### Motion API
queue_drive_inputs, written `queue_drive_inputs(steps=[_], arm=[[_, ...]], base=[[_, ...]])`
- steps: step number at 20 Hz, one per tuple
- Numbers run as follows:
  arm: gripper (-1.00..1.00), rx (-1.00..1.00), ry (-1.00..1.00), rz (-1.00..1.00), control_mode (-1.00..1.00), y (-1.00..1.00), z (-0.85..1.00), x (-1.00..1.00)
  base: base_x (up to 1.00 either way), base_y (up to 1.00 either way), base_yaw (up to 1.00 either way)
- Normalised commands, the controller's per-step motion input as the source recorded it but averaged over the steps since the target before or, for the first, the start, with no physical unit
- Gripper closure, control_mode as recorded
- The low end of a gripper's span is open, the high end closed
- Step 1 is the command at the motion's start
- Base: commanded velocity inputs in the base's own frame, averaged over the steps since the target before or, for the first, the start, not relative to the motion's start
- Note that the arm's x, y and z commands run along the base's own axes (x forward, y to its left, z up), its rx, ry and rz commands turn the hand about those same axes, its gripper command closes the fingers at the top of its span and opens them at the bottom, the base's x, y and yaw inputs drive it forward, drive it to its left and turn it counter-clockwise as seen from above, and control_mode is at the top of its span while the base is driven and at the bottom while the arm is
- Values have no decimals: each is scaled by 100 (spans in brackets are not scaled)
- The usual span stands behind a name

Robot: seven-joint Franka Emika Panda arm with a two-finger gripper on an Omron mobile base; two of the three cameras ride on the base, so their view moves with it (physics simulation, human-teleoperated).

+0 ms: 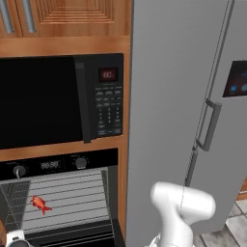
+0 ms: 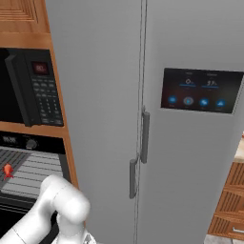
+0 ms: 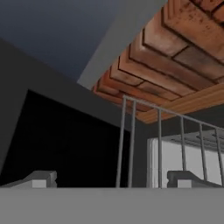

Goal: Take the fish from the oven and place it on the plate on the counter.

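Fingers (image 3: 113,179) spread as wide as they go, nothing between them, nothing touched. Hand view: two grey tips, one (image 3: 41,178) at each lower side, pointed into the dark oven cavity past thin grey vertical wire bars (image 3: 127,144); red brick and a strip of wood trim show above.

Fish (image 1: 40,203): one, tiny, red-orange, forked tail, lying on the oven's upper wire rack (image 1: 72,200), left-of-centre in the left base view. Also visible at the far left edge of the right base view (image 2: 7,170). Well apart from the arm.

Oven (image 1: 60,166): black, built into the wood column, door open, rack exposed. Two round knobs on the control strip, one small digital display between them. Racks are grey parallel wire; a second one sits lower.

Microwave (image 1: 58,99): one, black, glossy door, keypad and red display on its right side, directly above the oven.

Fridge (image 2: 143,119): brushed grey, two doors, two vertical bar handles, one dark touch panel with blue icons on the right door. Stands just beside the oven column.

Arm (image 1: 181,212): white, smooth, rounded elbow joint low in both base views.

Wooden cabinet fronts (image 1: 72,14) above the microwave, with silver handles.
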Motion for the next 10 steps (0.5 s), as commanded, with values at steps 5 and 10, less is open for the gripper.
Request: queue_drive_inputs(steps=[5,10], arm=[[-100,20,-1,-10,-100,-17,69,4],[-100,32,1,-16,-100,-45,73,32]], base=[[0,0,0],[0,0,0]])
